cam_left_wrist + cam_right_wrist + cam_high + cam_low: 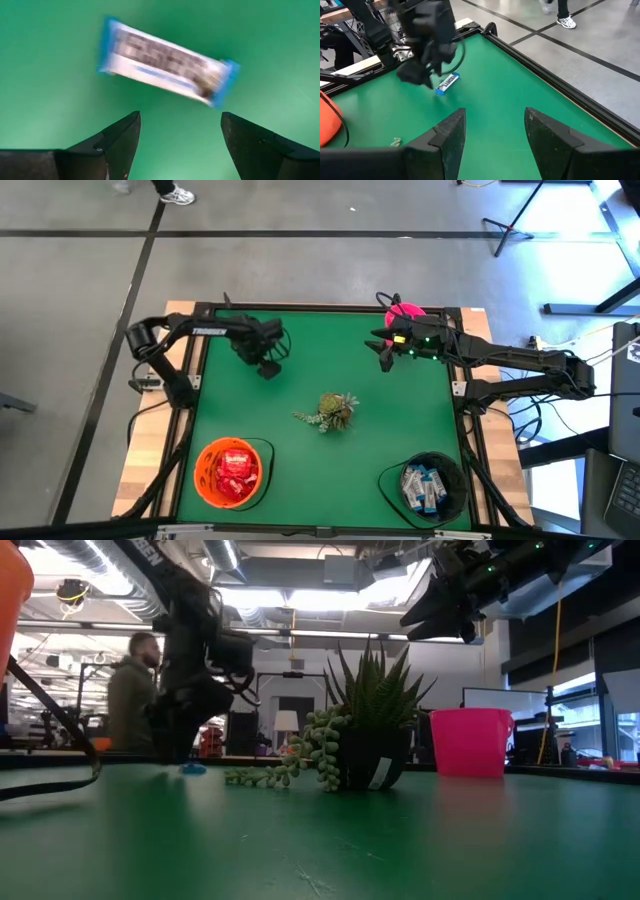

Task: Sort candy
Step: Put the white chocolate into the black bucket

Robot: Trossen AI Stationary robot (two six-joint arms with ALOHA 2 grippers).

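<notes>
A white-and-blue candy bar (167,67) lies flat on the green surface (310,470) near its far rim, bare mat all round, just under the open left end effector (180,132). The right end effector (495,127), open and empty, hovers by the pink cup (408,312).

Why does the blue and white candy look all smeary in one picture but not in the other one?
In the left wrist view, the white-and-blue wrapped candy bar is smeared, its printing unreadable, above the open left gripper. In the right wrist view, it is small but crisper on the green table mat. In the low view, bright ceiling lights glare.
</notes>
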